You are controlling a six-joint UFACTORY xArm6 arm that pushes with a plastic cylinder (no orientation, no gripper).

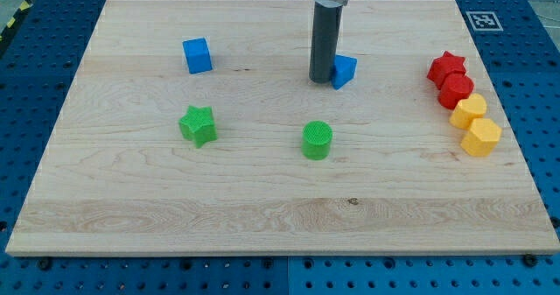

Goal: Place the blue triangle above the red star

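The blue triangle [345, 70] lies on the wooden board at the upper middle. My tip [322, 78] rests on the board touching the triangle's left side. The red star [446, 66] sits near the view's right edge, well to the right of the triangle and at about the same height. The rod partly hides the triangle's left edge.
A red cylinder [456, 90] sits just below the red star, then a yellow heart and a yellow hexagon in a line. A blue cube [198, 55] is at upper left, a green star [199, 124] at left middle, a green cylinder [317, 140] at centre.
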